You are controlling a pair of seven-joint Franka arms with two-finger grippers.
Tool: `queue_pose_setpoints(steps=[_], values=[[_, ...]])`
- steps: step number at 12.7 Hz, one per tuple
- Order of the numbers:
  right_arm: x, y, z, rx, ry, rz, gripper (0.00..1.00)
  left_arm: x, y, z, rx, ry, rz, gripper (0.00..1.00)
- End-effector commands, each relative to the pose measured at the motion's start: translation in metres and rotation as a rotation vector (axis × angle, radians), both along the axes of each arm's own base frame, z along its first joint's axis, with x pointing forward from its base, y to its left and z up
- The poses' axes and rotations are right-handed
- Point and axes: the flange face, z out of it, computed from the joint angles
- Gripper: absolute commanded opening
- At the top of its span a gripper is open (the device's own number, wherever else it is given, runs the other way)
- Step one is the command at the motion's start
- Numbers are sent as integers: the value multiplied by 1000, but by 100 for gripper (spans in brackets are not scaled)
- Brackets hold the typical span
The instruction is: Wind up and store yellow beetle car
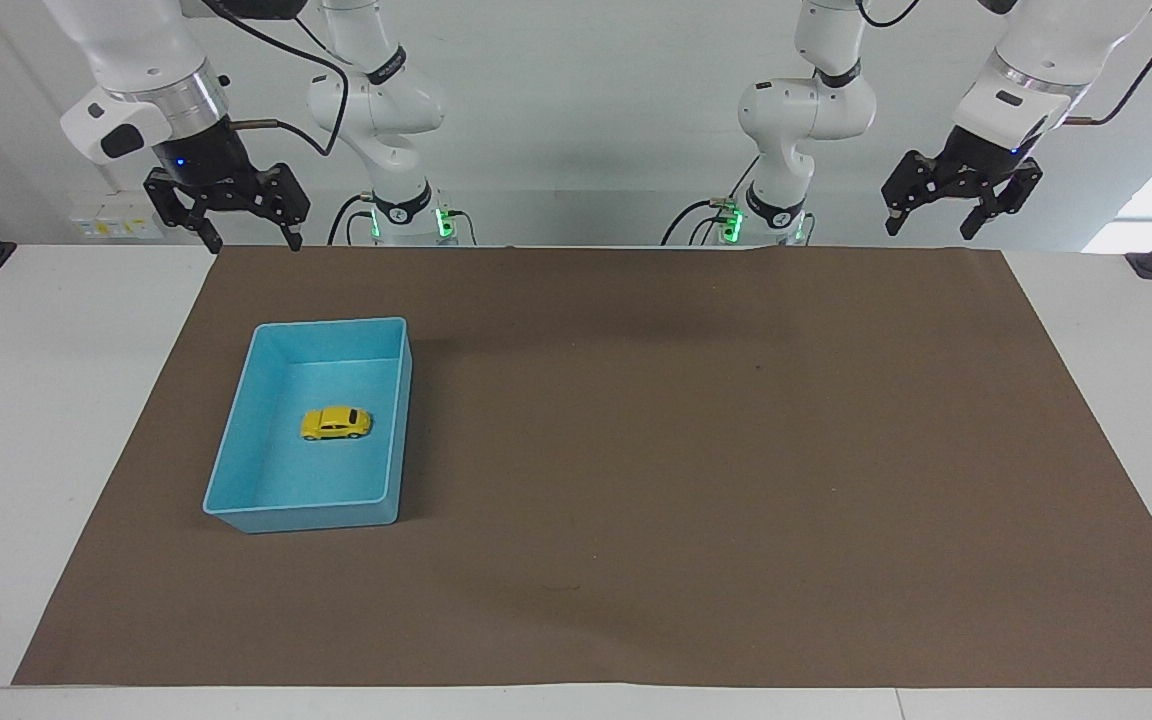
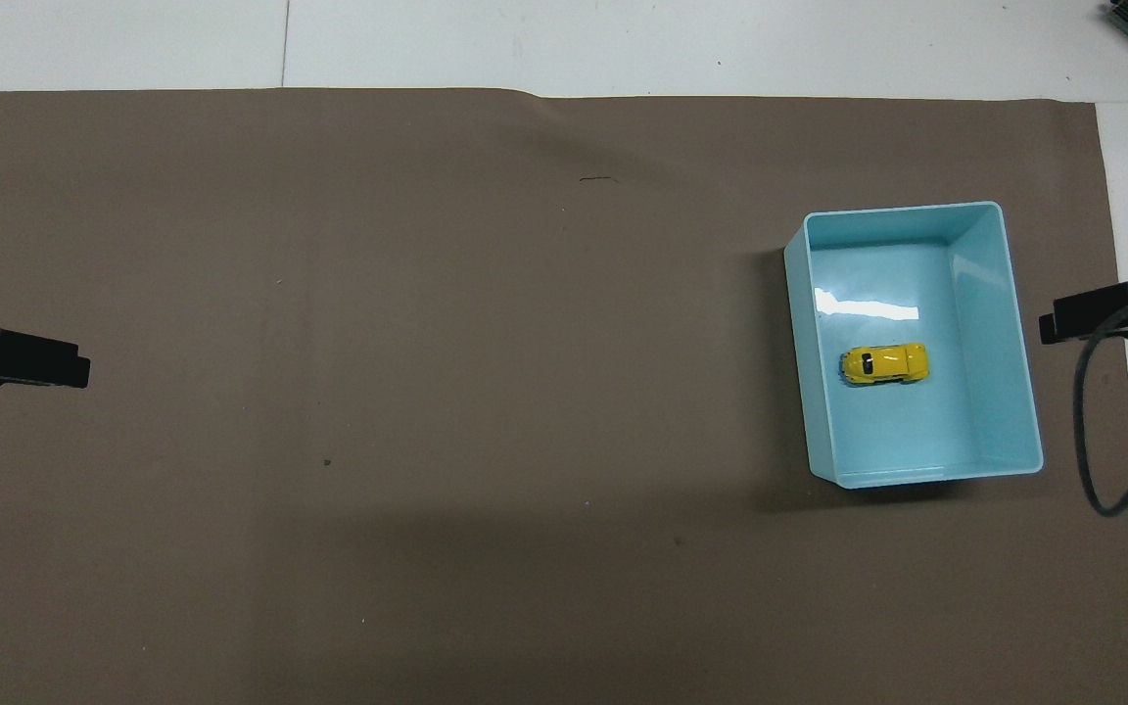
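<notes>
The yellow beetle car (image 1: 336, 423) lies on its wheels inside the light blue bin (image 1: 326, 323), near the bin's middle. It also shows in the overhead view (image 2: 884, 363), within the bin's walls (image 2: 902, 209). My right gripper (image 1: 249, 240) is open and empty, raised over the mat's edge at the right arm's end, clear of the bin; its tip shows in the overhead view (image 2: 1078, 318). My left gripper (image 1: 936, 225) is open and empty, held high at the left arm's end of the table; its tip shows in the overhead view (image 2: 35, 357).
A brown mat (image 1: 696, 460) covers most of the white table (image 1: 46, 400). The bin stands on the mat toward the right arm's end. A black cable (image 2: 1093, 431) hangs from the right arm beside the bin.
</notes>
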Motion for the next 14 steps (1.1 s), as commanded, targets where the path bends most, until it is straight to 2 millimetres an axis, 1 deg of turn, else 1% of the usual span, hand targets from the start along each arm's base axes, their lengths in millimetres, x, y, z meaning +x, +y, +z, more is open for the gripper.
queue_pose_setpoints(steps=[1,12,14], values=[[-2,-2,4,-10,7,-23,100,-1,2,4,-5,8,-5,100],[-2,0,4,-9,5,-15,100,-1,3,4,-5,8,-3,100],[-1,6,5,-12,-4,-6,100,-1,3,4,-5,8,-3,100]])
